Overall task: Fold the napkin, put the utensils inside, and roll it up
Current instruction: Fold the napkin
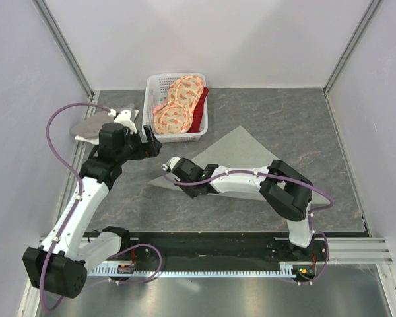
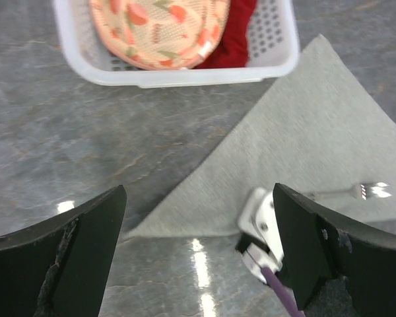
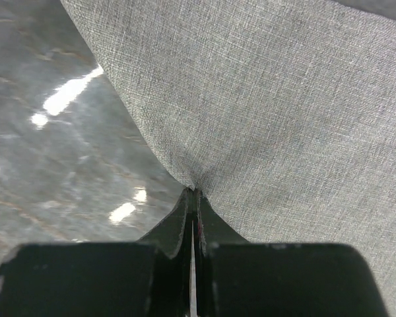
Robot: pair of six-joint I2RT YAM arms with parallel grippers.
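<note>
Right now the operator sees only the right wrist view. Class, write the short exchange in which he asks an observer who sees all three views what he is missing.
Operator: I am pinching the napkin. Where is the fork?
Observer: It lies on the napkin, beside the right gripper.
Operator: And the left gripper?
Observer: It hangs open and empty near the napkin's left corner.
</note>
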